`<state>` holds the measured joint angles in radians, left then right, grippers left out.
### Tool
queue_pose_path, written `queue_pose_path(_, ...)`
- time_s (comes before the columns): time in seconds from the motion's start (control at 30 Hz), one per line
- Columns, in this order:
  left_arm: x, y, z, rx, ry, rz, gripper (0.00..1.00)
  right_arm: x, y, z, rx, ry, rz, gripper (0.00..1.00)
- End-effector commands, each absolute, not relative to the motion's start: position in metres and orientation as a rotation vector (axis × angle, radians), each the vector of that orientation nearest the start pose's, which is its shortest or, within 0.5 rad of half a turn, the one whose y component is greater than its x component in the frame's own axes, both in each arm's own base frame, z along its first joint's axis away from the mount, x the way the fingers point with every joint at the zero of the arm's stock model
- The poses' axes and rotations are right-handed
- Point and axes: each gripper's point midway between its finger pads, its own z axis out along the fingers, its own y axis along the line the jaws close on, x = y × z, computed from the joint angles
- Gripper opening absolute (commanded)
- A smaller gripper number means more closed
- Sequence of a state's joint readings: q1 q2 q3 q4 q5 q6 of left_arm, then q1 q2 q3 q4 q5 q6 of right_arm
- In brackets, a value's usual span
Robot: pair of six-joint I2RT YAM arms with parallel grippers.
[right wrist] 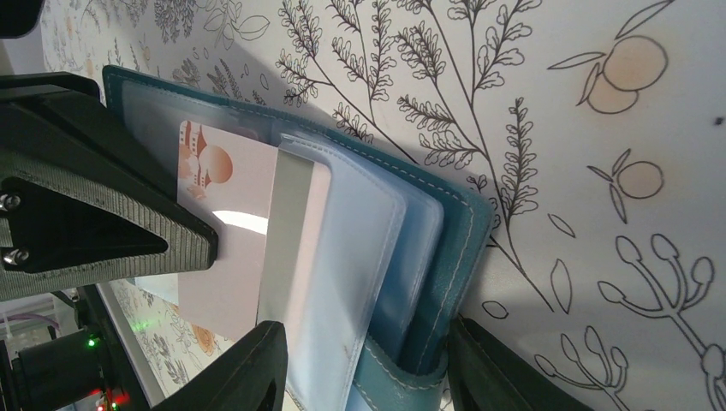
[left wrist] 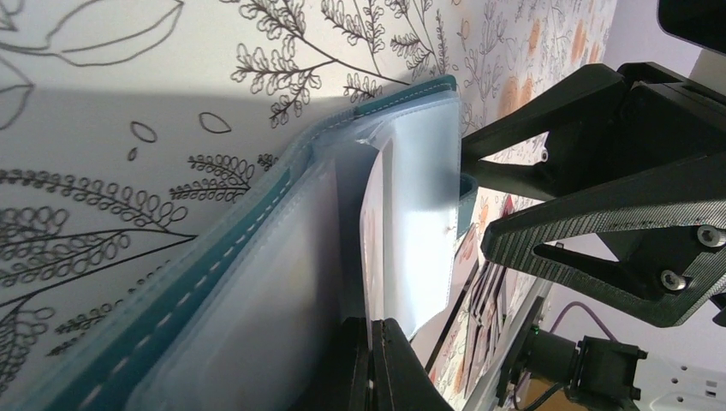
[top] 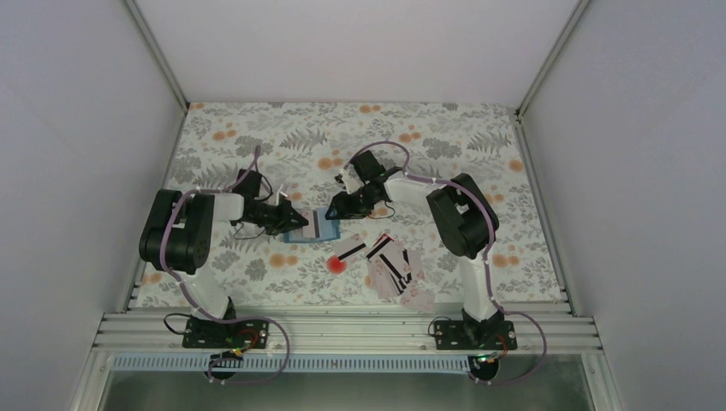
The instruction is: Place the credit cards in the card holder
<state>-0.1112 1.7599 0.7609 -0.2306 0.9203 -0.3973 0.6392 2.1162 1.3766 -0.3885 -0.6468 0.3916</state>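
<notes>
Blue stitched folding card holder [top: 301,233] lies open mid-table on the floral-print tablecloth [top: 257,128], between both arms. Inside we see glossy clear plastic sleeves [right wrist: 360,257] and one pale card with orange print [right wrist: 224,257]. Left gripper [top: 289,221] is nearly closed, pinching the pale card. Right gripper [right wrist: 364,360] clamps the holder's thick stitched edge. Loose pale black-striped credit cards [top: 392,267] are heaped nearby, beside a round red spot [top: 336,264].

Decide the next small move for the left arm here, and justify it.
Probably the left tool should slide the card deeper into the clear sleeve: much of the card shows outside it, pinched in that tool, while the right tool straddles the card holder's edge.
</notes>
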Motion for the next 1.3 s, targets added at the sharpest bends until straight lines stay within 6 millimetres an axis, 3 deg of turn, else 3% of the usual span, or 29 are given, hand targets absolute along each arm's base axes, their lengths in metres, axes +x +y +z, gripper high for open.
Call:
queue_pose_path(0.0, 0.291, -0.174, 0.026, -0.14, 2.737, -1.371, 0.02, 0.282, 0.335, -0.041, -0.506, 3.048, 0.961, 0.49)
queue_pose_path(0.5, 0.295, -0.187, 0.026, -0.135, 2.769, -1.334, 0.03, 0.278, 0.336, -0.04, -0.511, 3.041, 0.969, 0.49)
queue_pose_path(0.67, 0.297, -0.189, 0.028, -0.154, 2.795, -1.281, 0.17, 0.278, 0.336, -0.039, -0.512, 3.035, 0.977, 0.49)
queue_pose_path(1.27, 0.302, -0.195, 0.03, -0.154, 2.939, -1.028, 0.37, 0.277, 0.339, -0.037, -0.515, 3.016, 1.008, 0.49)
